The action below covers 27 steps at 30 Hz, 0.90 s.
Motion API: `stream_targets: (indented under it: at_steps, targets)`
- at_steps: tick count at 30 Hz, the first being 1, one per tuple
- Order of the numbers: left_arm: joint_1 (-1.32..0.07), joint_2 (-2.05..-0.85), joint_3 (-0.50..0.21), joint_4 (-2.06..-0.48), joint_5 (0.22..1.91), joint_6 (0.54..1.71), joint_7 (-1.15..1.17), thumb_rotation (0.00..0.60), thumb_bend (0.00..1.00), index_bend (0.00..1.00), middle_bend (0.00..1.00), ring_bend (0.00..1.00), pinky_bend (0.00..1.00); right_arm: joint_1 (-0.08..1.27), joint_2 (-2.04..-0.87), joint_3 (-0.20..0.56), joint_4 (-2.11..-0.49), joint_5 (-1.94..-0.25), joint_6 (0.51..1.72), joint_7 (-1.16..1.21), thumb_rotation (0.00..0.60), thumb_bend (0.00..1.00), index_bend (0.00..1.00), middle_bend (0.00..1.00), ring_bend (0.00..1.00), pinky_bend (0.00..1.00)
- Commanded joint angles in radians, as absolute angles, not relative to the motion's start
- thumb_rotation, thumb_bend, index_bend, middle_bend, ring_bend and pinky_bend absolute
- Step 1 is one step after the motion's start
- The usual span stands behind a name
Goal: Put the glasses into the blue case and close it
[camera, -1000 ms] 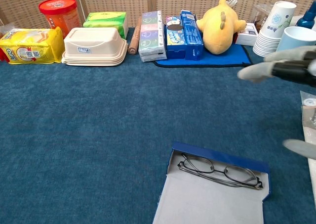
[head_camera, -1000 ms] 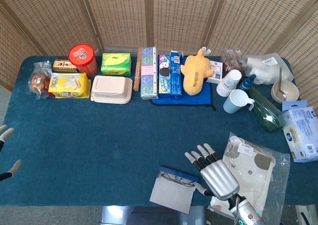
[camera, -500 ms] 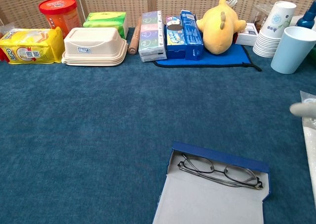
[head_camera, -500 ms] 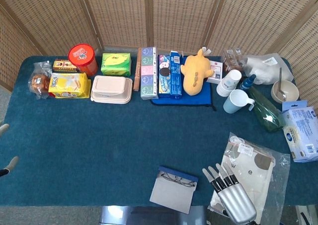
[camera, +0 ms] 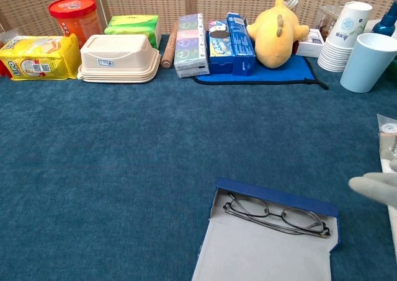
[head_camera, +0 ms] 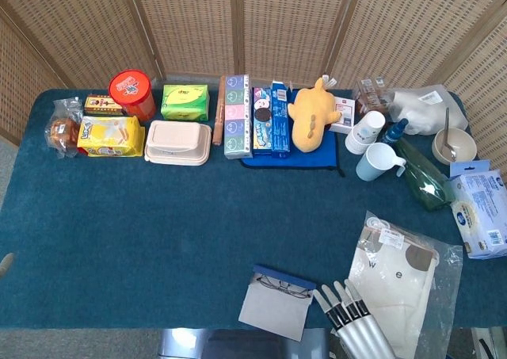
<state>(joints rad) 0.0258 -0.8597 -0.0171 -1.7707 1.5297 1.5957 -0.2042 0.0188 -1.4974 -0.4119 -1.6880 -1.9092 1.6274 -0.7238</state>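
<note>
Although the glasses (camera: pixel 276 214) already lie folded inside the blue case (camera: pixel 276 197), tucked along its far blue wall, the job is only half done, for the case lies open with its pale grey flap (camera: pixel 263 256) spread flat toward the near edge of the table (head_camera: pixel 158 240). In the head view the same open case sits close to the table's front edge, just left of the right hand (head_camera: pixel 348 319). That hand holds nothing; its fingers (head_camera: pixel 330 305) lie straight and side by side, slightly fanned, pointing up and to the left toward the case but not touching it. The chest view catches only one blurred pale fingertip of it at the right edge, level with the case and apart from it. Of the left hand (head_camera: pixel 5 262) just a small pale tip shows at the far left border of the head view, well away from the case, and whether its fingers are spread or curled cannot be told. To the right of the right hand lies a clear plastic bag (head_camera: pixel 404 276) with something white in it; snacks, a plush toy (head_camera: pixel 310 113) and cups line the far side of the table. What remains, as I judge it, is folding the grey flap over the glasses and pressing it down so the case closes.
</note>
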Motion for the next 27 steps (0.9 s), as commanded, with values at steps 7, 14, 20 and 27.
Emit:
stream_targets:
  at_steps: [7, 14, 20, 27]
  targets:
    - [0.060, -0.867, -0.002, -1.717, 1.539, 1.631, -0.251, 0.600, 0.26, 0.06, 0.05, 0.00, 0.00, -0.030, -1.604, -0.369, -1.561, -1.962, 1.559, -0.704, 0.600, 0.06, 0.01, 0.10, 0.00, 0.05]
    - [0.077, -0.876, 0.005, -1.681, 1.546, 1.650, -0.275, 0.600, 0.26, 0.05, 0.05, 0.00, 0.00, -0.059, -1.666, -0.356, -1.484, -1.984, 1.550, -0.658, 0.600, 0.06, 0.00, 0.10, 0.00, 0.05]
    - [0.086, -0.881, 0.006, -1.659, 1.553, 1.667, -0.296, 0.600, 0.26, 0.05, 0.05, 0.00, 0.00, -0.061, -1.701, -0.340, -1.437, -2.005, 1.542, -0.634, 0.600, 0.06, 0.00, 0.10, 0.00, 0.05]
    - [0.103, -0.886, 0.007, -1.631, 1.566, 1.700, -0.323, 0.600, 0.26, 0.05, 0.05, 0.00, 0.00, -0.067, -1.755, -0.323, -1.362, -2.031, 1.551, -0.586, 0.600, 0.06, 0.00, 0.09, 0.00, 0.04]
